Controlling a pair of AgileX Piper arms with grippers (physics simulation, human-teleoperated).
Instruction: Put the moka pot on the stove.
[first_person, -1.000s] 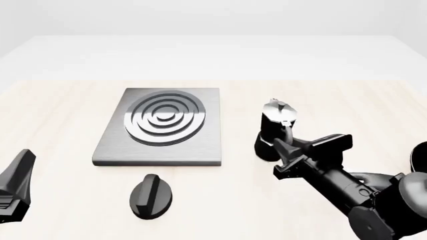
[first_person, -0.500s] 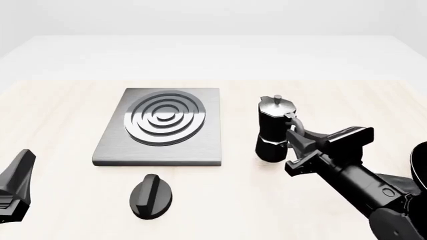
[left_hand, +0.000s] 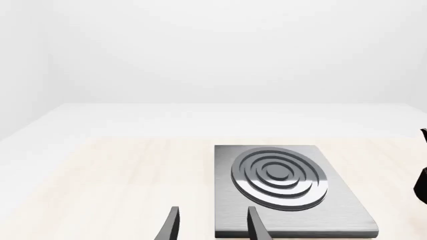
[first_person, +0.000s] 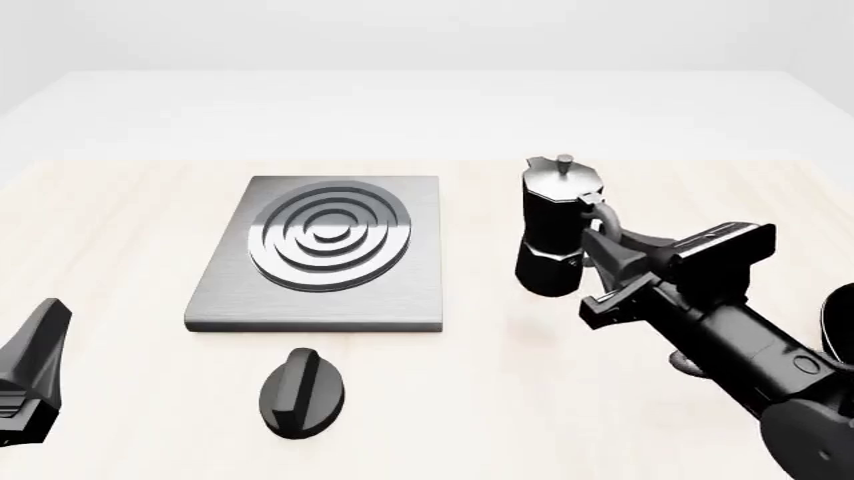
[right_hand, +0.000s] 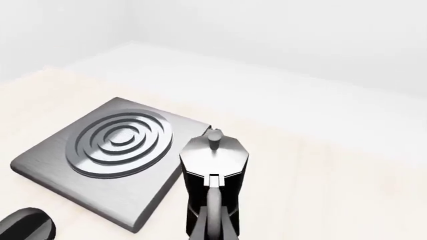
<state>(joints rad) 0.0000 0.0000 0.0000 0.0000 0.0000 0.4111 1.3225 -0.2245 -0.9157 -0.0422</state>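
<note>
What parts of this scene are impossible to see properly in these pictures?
- Right gripper: in the front view its tips merge with the moka pot handle; the right wrist view crops the jaws, so the grasp is unclear.
- Left gripper: cut off by the frame edge in both the front and left wrist views.
- Black knob: mostly cropped in the right wrist view.

moka pot (first_person: 551, 235) glossy blk, silver lid | stove (first_person: 320, 257) brushed metal | table (first_person: 120, 230) pale wood
</note>
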